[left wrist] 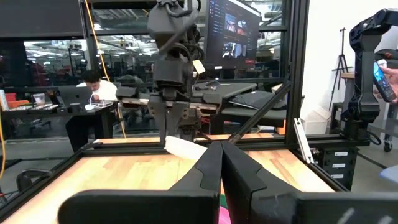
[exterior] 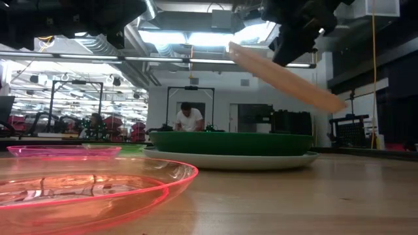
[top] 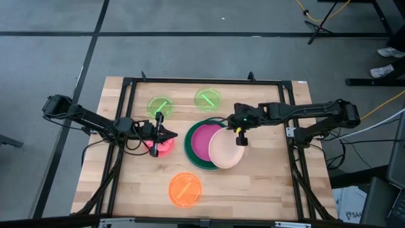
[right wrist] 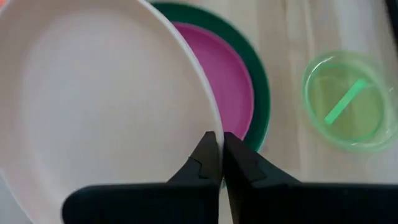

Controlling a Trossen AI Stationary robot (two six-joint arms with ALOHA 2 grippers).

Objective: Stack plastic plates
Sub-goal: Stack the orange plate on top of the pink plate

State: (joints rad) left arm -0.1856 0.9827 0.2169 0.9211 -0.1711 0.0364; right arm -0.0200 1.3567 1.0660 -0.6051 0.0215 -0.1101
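jaws of our right gripper (right wrist: 216,144) pinch the peach plate (top: 226,149), tilted above the stack.
next we centre it over the magenta plate (top: 204,140) and let go; left gripper (top: 169,134) sits closed by the red plate (top: 162,147).

Near the middle of the surface (top: 266,183), slightly right of centre in the overhead frame, a stack sits: a bottom plate (exterior: 228,160), a large plate (top: 190,149) on it, and a medium plate (top: 201,140) inside that. Over the stack's right edge a tilted plate (top: 226,152) hangs clear of it, its upper rim pinched in the right end effector (top: 240,139). Two small plates lie behind the stack, one at upper left (top: 160,106), one at upper centre (top: 207,99). Left of the stack, the left end effector (top: 168,134) hangs over a fourth small plate (top: 162,148). Another small plate (top: 185,189) lies lower centre.
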